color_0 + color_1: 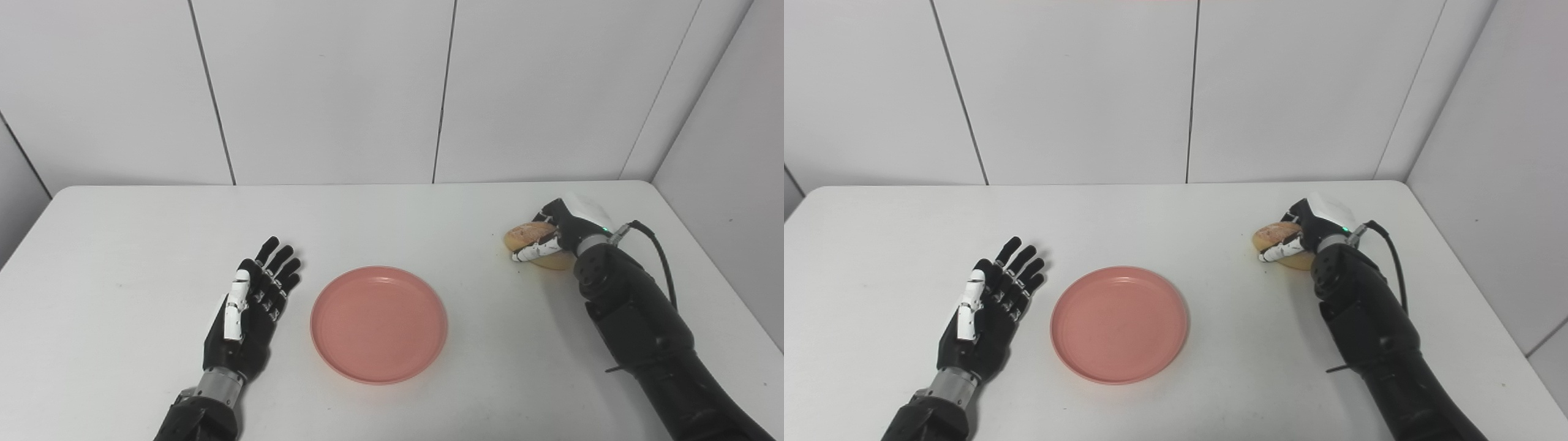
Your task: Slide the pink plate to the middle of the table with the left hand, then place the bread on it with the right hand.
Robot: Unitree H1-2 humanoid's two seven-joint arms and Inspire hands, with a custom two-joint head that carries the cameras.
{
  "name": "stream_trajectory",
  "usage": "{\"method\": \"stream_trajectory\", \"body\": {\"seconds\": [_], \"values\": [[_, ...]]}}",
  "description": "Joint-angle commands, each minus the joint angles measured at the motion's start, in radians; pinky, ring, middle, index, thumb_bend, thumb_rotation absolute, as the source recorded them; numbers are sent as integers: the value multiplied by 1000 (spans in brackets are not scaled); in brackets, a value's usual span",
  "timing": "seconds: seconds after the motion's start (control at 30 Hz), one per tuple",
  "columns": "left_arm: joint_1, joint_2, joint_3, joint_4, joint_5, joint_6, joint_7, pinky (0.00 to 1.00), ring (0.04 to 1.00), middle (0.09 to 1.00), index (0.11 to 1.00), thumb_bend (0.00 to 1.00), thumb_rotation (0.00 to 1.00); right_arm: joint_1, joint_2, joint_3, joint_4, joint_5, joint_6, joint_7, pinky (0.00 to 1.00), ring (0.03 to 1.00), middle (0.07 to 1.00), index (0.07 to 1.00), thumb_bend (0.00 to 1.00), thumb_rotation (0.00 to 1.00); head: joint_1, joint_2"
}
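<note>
Pink plate (378, 323) sits empty at lower centre of the white table (122, 245). Left hand (250, 310) lies just beside it at lower left, fingers spread, holding nothing. Farther back, at right of frame, right hand (560, 236) is closed around the bread (534, 236).

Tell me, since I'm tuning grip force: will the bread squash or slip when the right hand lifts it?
Probably soft: the bread looks like a rounded bun, so a hard squeeze may dent it. It seems light for its size. The right hand wraps it from the side with fingers closed around, so slipping looks unlikely.
</note>
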State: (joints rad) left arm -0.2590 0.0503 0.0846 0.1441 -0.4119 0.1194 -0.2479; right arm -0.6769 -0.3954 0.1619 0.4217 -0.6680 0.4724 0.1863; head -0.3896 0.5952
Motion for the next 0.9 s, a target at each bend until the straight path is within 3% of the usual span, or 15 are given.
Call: {"method": "stream_trajectory", "body": {"seconds": [0.0, 0.33, 0.6, 0.87], "values": [[40, -7, -1, 29, 10, 50, 22, 969, 928, 932, 919, 363, 1000, -28, -27, -9, -52, -14, -3, -1, 336, 392, 449, 445, 519, 151, 6, -1], [43, -12, -7, 16, 13, 59, 29, 969, 930, 934, 926, 363, 1000, 2, 0, -63, -251, -56, -3, 57, 323, 384, 442, 471, 523, 154, 20, 2], [47, -23, -14, 10, 24, 52, 38, 968, 932, 934, 928, 372, 1000, 12, 65, -90, -415, -115, -3, 155, 348, 405, 459, 501, 519, 147, 48, 7], [54, -42, -27, -11, 51, 57, 65, 954, 924, 923, 915, 381, 1000, 12, 118, -17, -520, -133, -3, 205, 342, 403, 457, 508, 537, 143, 83, 10]]}}
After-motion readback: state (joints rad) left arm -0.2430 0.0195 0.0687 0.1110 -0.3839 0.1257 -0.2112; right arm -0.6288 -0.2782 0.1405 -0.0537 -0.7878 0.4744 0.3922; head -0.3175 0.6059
